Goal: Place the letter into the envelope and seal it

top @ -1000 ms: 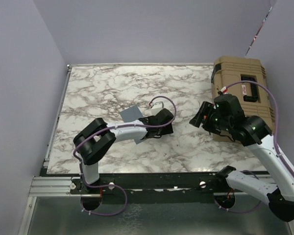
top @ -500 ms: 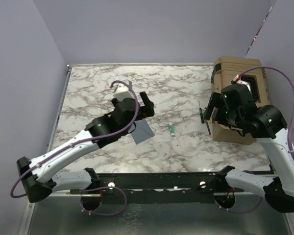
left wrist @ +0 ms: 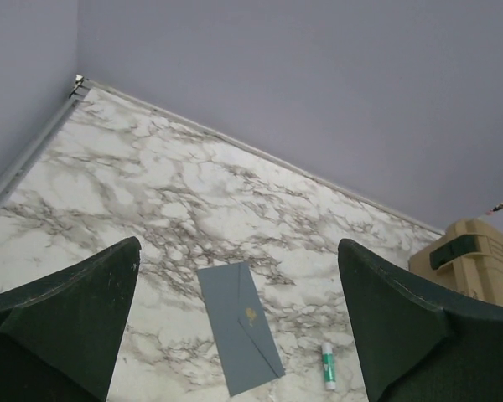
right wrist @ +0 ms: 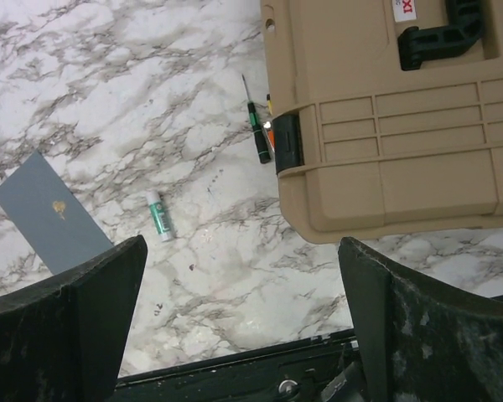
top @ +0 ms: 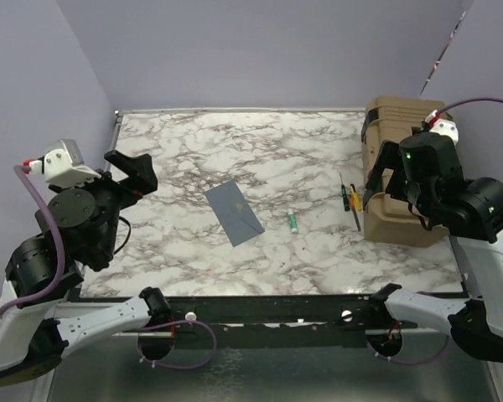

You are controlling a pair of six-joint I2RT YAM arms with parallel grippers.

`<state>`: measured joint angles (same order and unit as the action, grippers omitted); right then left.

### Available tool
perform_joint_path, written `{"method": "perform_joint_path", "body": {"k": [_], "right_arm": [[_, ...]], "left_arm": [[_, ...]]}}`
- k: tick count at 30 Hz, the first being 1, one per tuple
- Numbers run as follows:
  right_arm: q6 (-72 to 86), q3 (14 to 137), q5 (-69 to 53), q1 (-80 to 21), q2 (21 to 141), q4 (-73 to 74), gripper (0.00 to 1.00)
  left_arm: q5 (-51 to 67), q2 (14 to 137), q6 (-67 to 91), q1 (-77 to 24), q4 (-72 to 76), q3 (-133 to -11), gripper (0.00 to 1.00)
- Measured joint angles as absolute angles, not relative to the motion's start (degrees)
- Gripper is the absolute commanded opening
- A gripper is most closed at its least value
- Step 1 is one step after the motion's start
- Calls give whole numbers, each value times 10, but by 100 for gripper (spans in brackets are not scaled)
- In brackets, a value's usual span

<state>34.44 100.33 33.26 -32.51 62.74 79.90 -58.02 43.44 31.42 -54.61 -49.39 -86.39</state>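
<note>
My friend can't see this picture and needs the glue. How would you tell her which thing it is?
Find the marble table, then the tan case on its right side. Between that case and the flat blue-grey envelope lies the glue stick: short, stubby, white and green, unlike the long thin screwdrivers beside the case.

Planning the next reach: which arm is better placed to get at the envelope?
Left, probably. The envelope lies nearer the open left end effector, which points about level, well above the table; the right end effector sits over by the tan case.
</note>
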Motion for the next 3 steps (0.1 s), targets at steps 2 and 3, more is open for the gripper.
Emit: {"method": "perform_joint_path", "body": {"k": [2,3], "right_arm": [[336,1003,334,-325,627,792,100],[332,1003,334,-325,627,788,100]], "left_arm": [[-592,426,306,-546,-509,-865,99],[-599,424,302,-546,-519,-865,99]]}}
